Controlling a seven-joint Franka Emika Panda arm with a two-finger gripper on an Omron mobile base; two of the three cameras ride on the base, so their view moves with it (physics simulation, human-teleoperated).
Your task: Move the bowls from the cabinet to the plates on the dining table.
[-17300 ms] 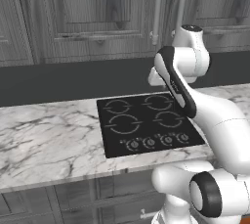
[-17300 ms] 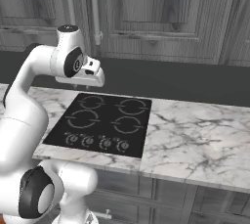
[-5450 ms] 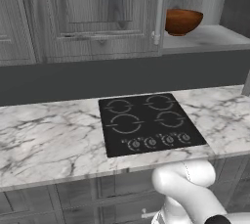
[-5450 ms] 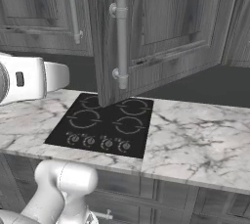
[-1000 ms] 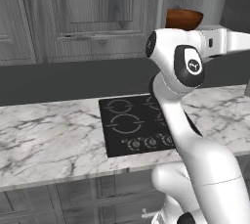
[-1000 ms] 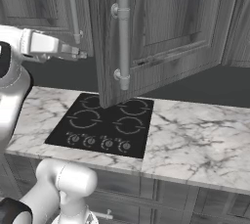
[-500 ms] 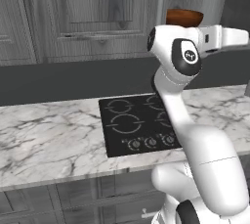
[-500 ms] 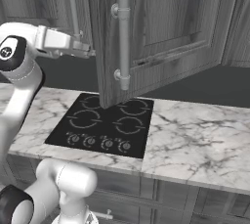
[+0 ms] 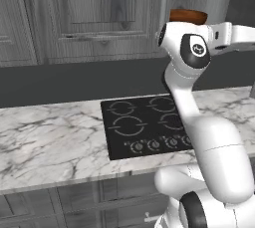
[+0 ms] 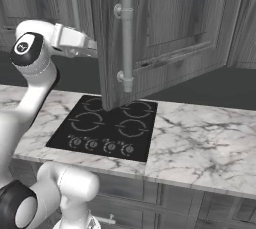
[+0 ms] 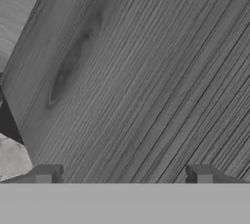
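Swung rightward, arm (image 9: 185, 75) spans marble counter (image 9: 45, 147) before open cabinet (image 10: 165, 33).

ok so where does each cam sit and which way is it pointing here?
Left base view: behind the arm on its left, looking forward and down at the cooktop and the cabinet; the arm rises at lower right, below the reddish-brown bowl.
Right base view: behind on the right, facing the open cabinet door; the arm rises at lower left.
Hand view: on the hand, close against grey wood grain; both fingertips show, spread wide.
Both base views share the cooktop and marble counter.
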